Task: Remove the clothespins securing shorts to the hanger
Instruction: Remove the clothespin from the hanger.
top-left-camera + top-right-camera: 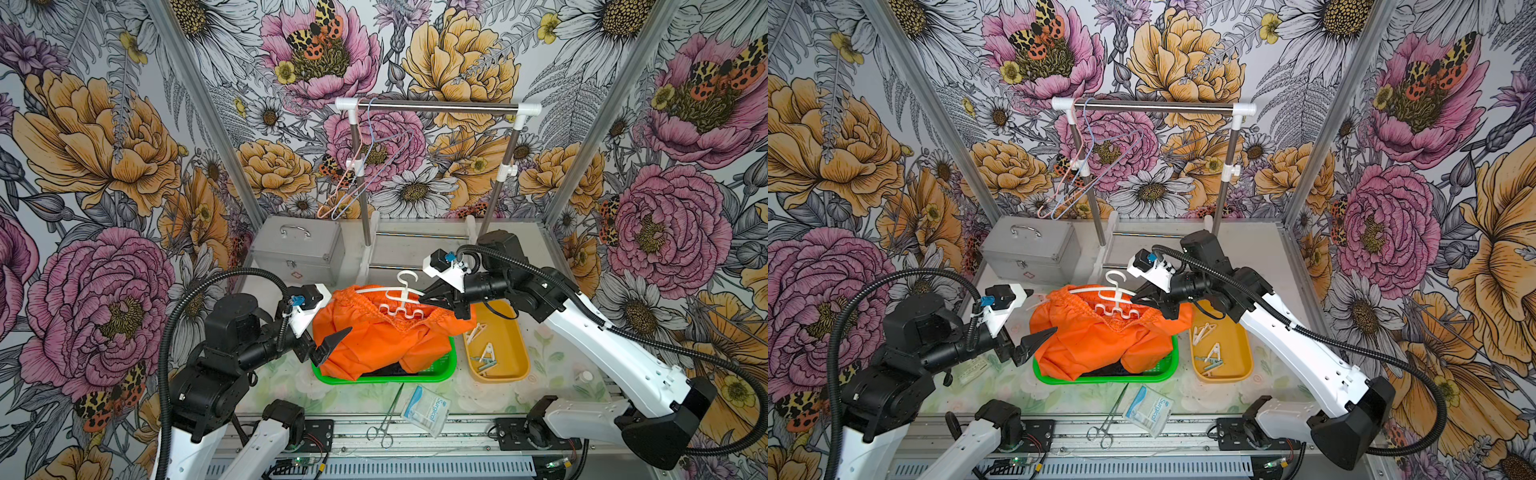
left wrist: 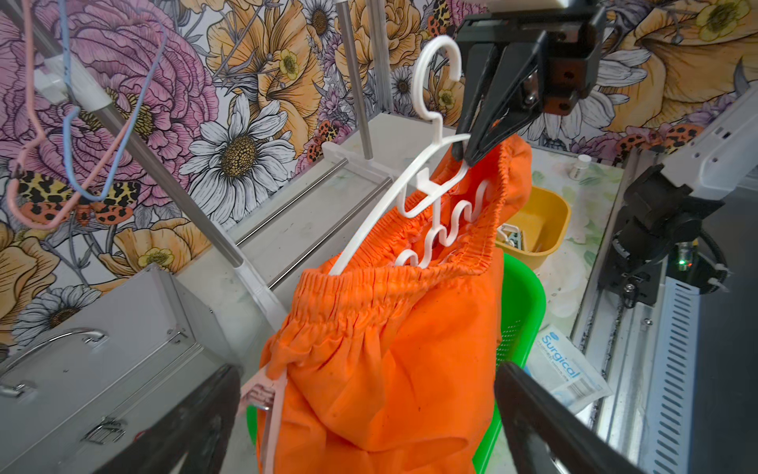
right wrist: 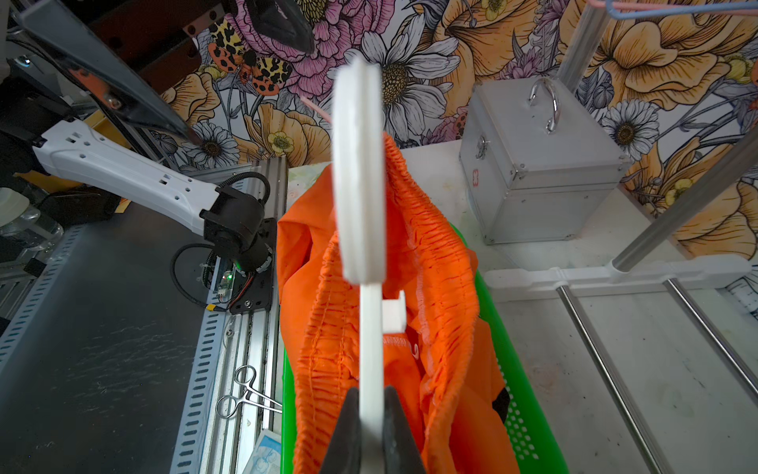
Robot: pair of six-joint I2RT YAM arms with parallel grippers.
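Right gripper [image 3: 371,396] clenched on white hanger [image 1: 401,300], left gripper [image 2: 369,369] released facing orange shorts [image 1: 374,338] in green basket [image 1: 415,378], clothespins [image 1: 486,351] in yellow tray [image 1: 512,332].

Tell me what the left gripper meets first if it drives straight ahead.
The shorts: the open left gripper points at their side, close by. A pink clothespin at their edge sits near one finger and might touch first; depth is unclear.

A grey metal case with a handle [image 1: 297,249] stands at the back left of the table, beside a steel clothes rack with white joints [image 1: 436,108] that carries two thin wire hangers, pink and blue [image 1: 332,215]. A green plastic basket [image 1: 382,379] sits just beside a yellow plastic tray [image 1: 509,345]. Near the front edge lie steel scissor-like forceps [image 1: 388,415] and a white-and-blue surgical packet [image 1: 426,409].
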